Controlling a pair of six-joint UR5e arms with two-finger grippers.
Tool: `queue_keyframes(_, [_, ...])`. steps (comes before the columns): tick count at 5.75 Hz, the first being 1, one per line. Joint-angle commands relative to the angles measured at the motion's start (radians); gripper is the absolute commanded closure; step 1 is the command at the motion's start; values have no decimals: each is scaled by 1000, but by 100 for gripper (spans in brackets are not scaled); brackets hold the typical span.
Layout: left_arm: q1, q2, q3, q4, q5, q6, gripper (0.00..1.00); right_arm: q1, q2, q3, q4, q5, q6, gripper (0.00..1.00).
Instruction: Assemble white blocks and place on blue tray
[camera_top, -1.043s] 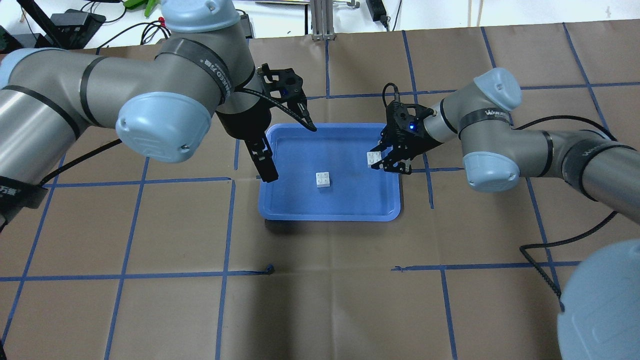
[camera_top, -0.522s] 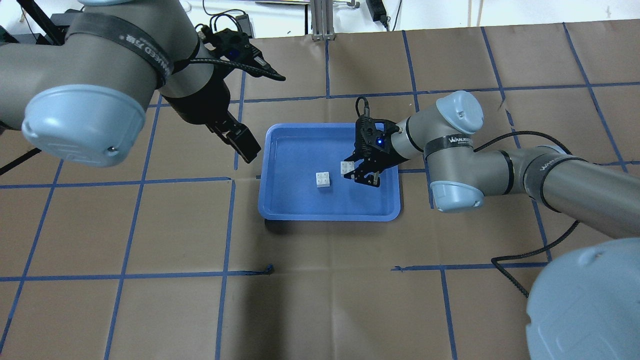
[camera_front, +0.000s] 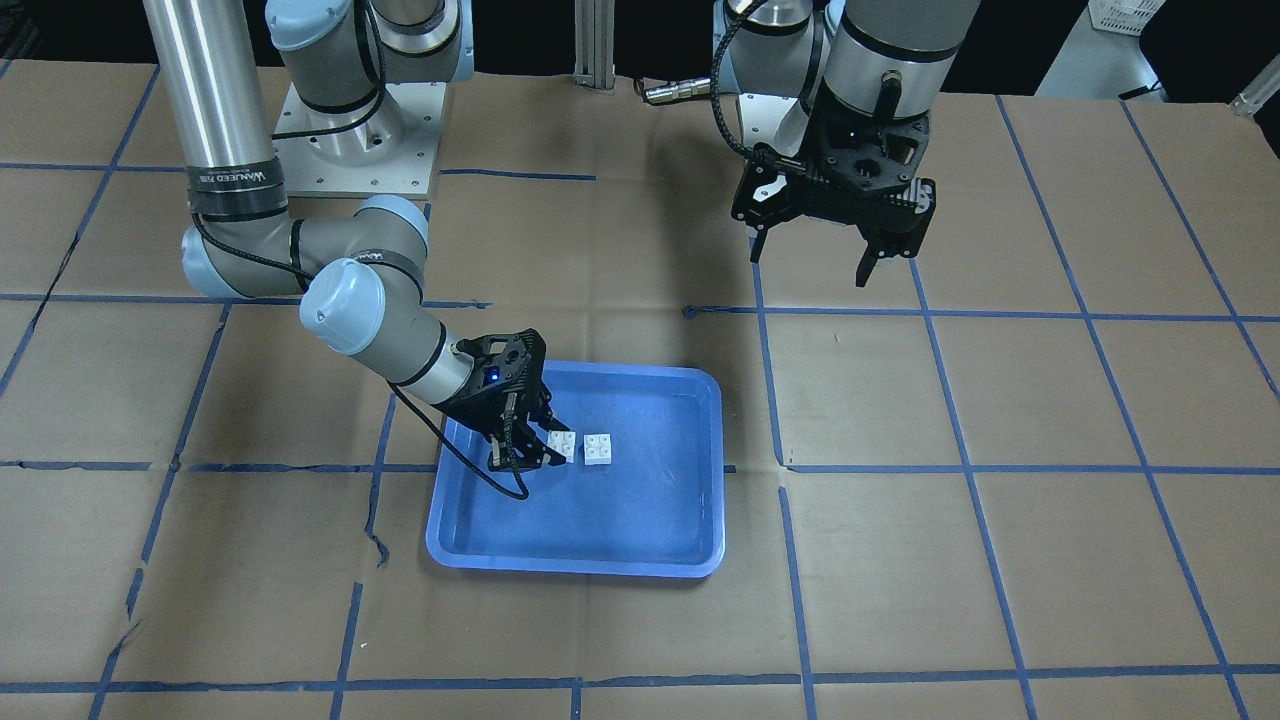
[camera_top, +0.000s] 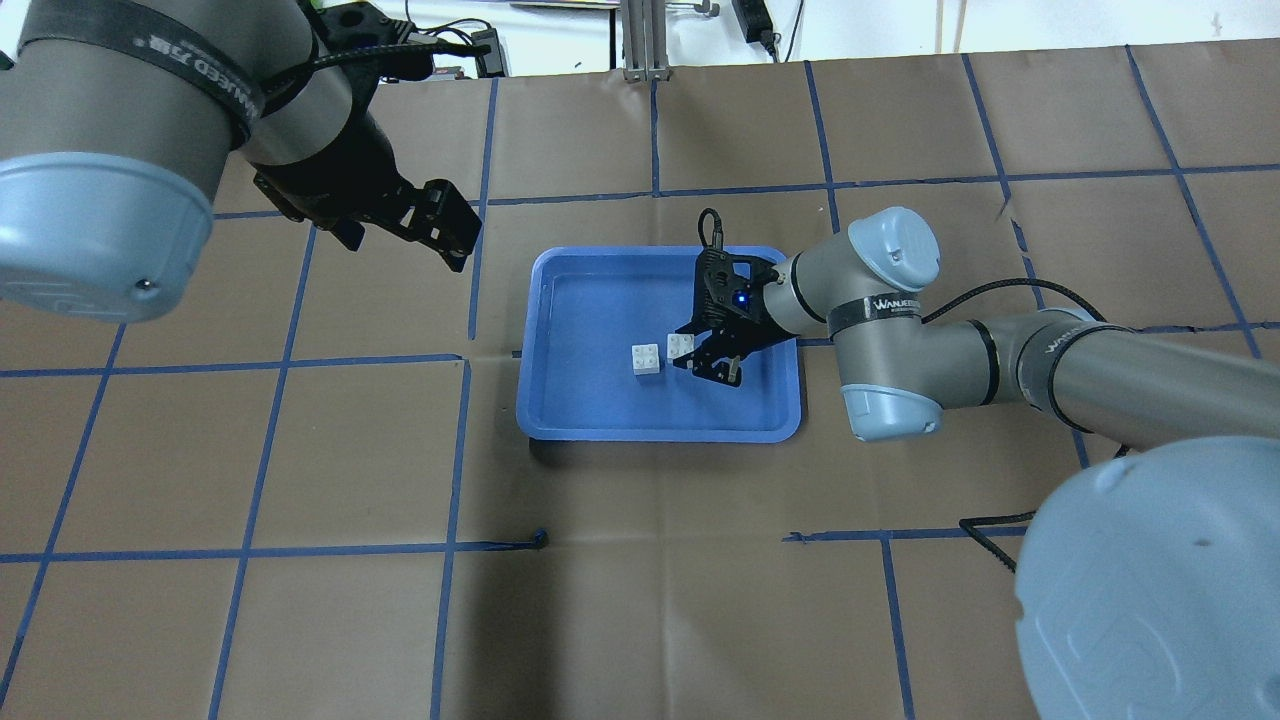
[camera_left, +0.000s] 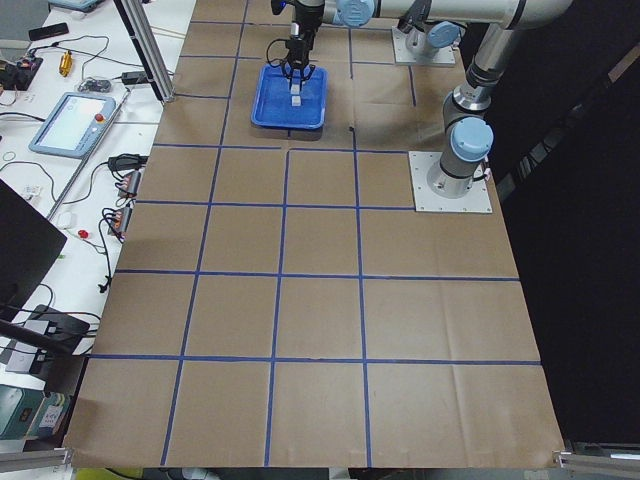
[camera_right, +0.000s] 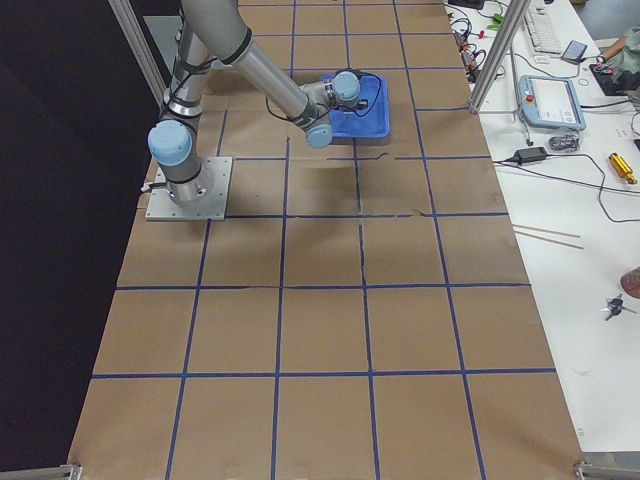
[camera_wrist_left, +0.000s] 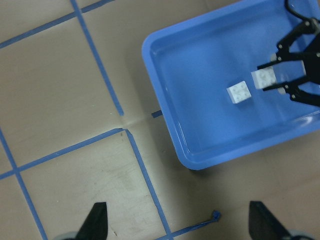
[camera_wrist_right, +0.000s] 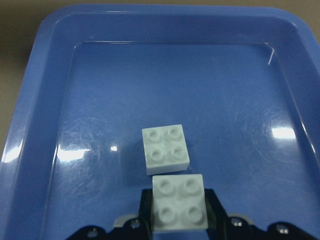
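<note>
My right gripper (camera_top: 689, 350) clamped on held white block (camera_wrist_right: 178, 202), studs up, over right half of blue tray (camera_top: 600, 290). Loose white block (camera_wrist_right: 165, 149) flat on tray floor, just left of held one; touching or not, cannot tell. My left gripper (camera_front: 810, 265) spread wide, hanging above table, far-left of tray, well apart.

I've brought the right gripper (camera_top: 692, 352) in from the right rim of the blue tray (camera_top: 655, 436) toward its middle. The held white block (camera_top: 680, 346) was well apart from the loose white block (camera_top: 646, 359) and is now just beside it. My left gripper (camera_front: 812, 262) has pulled back from the tray's left edge and swung out to the left. It now hangs over the brown table paper (camera_top: 640, 620), well apart from the tray.
</note>
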Motion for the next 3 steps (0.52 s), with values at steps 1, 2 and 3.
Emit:
queue_keyframes(1, [37,3,38,-77,-12,-80,1,1,10,9,-5,2,2,81])
queue_keyframes(2, [39,3,40,-79,-10,-143,1,1,12,10,-20,3,5,82])
queue_keyframes(3, [39,3,40,-79,-10,-142,1,1,16,9,-29,49,46,83])
